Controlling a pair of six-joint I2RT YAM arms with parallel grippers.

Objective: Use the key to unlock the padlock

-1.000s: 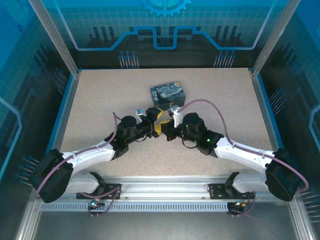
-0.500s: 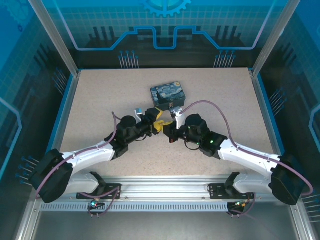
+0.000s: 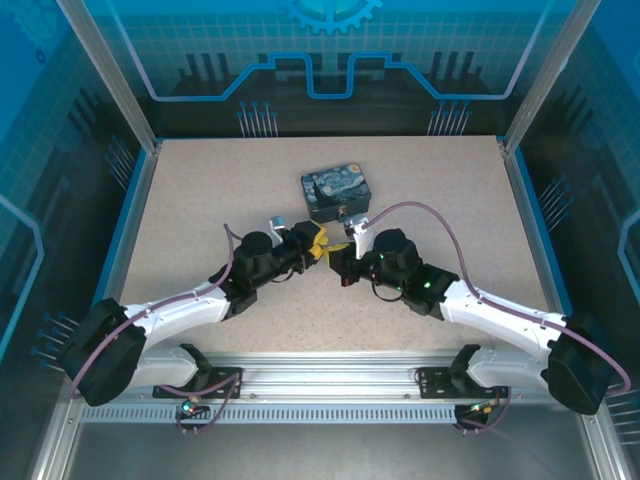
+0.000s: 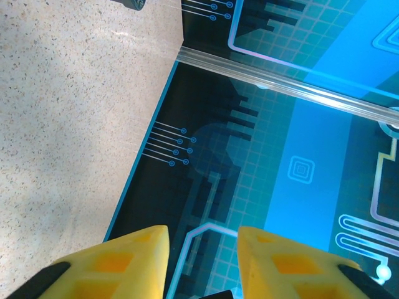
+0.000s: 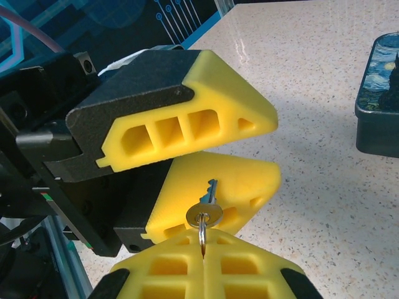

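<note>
Standing upright between the two grippers, the small silvery metal key (image 5: pixel 204 210) was pinched at the metal ring through its round head by the right gripper (image 5: pixel 203 244), whose yellow fingers were pressed together on it. The left gripper (image 5: pixel 262 148) faced it with its jaws spread by a narrow gap and empty, its lower finger just behind the key's blade. The blue rectangular Starry-Night tin (image 3: pixel 336 192) sat nearby on the speckled beige table (image 3: pixel 200 200). Risk: in a handover, the blade could miss the gap, strike a finger, and twist or drop out of the shallow grip.
</note>
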